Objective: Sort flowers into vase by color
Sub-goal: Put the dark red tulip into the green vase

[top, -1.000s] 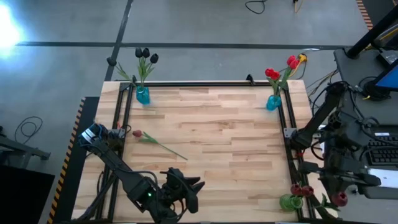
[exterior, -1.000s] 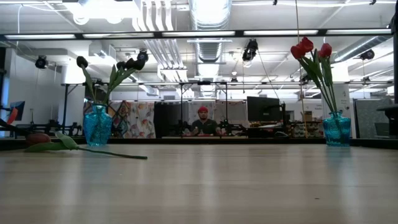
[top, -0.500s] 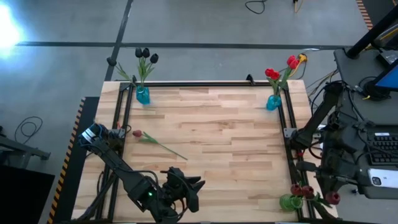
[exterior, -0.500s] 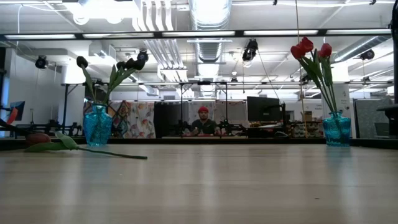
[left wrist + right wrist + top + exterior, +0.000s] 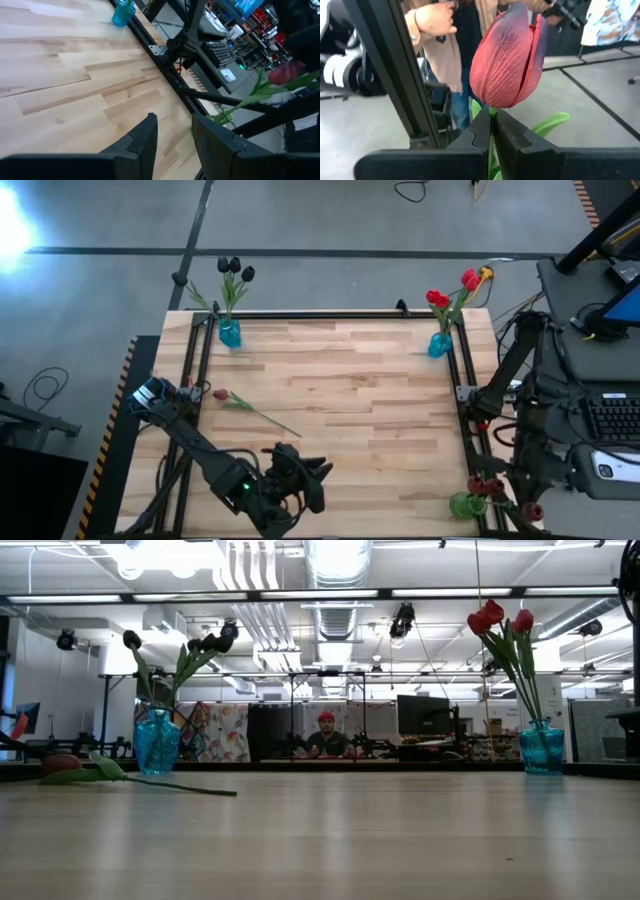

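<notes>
Right gripper (image 5: 492,131) is off the table (image 5: 350,380), past its right edge near the front corner, fingers pinched together on the stem of a red tulip (image 5: 507,57); the head stands up just above the fingertips. In the high view that same tulip head (image 5: 530,510) shows just beside the green vase (image 5: 463,504), which holds two more red heads and sits at the table's right rail.

Left gripper (image 5: 172,135) hangs over the table's front edge, left of centre, fingers apart with nothing between them.

One loose red tulip (image 5: 240,405) lies flat on the table near its left edge, head toward the left rail, stem running toward the middle.

Left blue vase (image 5: 229,332) at the table's back-left corner holds the dark tulips (image 5: 234,270). Right blue vase (image 5: 439,344) at the back-right corner holds red tulips (image 5: 450,290).

A person (image 5: 445,35) stands behind the held tulip, beyond the table, one hand raised.
</notes>
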You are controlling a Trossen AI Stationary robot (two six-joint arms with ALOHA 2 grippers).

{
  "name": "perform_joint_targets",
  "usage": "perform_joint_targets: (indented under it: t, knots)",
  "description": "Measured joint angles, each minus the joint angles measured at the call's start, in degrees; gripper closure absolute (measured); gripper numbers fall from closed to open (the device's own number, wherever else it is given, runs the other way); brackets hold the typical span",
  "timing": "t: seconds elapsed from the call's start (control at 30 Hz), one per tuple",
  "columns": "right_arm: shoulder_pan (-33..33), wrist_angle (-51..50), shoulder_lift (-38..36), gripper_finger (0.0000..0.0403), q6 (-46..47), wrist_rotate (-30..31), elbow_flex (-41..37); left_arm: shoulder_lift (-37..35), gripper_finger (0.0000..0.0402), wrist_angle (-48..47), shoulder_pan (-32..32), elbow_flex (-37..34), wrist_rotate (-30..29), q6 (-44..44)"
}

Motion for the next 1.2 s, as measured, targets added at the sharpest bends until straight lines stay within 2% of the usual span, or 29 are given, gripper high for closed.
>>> perform_joint_targets:
  t: [0.2,0.3,0.4,0.57,0.7,0.83,1.03,1.2]
  knots:
    - [0.09,0.01,0.10,0.0382,-0.86,0.02,-3.00,0.00,0.0290,-0.19,0.48,0.00,0.19,-0.26]
    - [0.10,-0.26,0.42,0.0371,0.90,-0.02,-4.20,0.00,0.0290,-0.15,0.97,0.00,2.83,-1.77]
    - [0.24,-2.48,0.74,0.0354,1.83,-0.01,-4.75,0.00,0.0290,-0.13,1.51,0.00,5.44,-2.05]
    - [0.33,-4.18,0.73,0.0315,3.29,0.00,-4.24,0.00,0.0290,-0.13,2.26,0.00,5.66,-1.66]
    - [0.35,-5.56,0.59,0.0287,4.98,0.00,-2.02,0.00,0.0290,-0.15,2.51,0.00,5.66,-1.31]
    - [0.83,-11.28,0.82,0.0268,4.99,0.00,2.10,0.00,0.0290,-0.20,2.52,0.00,5.66,-1.29]
    - [0.87,-18.72,2.15,0.0262,5.62,0.03,9.13,0.00,0.0290,-0.20,2.50,0.00,5.68,-1.27]
    - [0.87,-19.24,3.54,0.0263,5.55,0.27,10.17,0.00,0.0290,-0.32,2.52,0.00,5.66,-1.27]
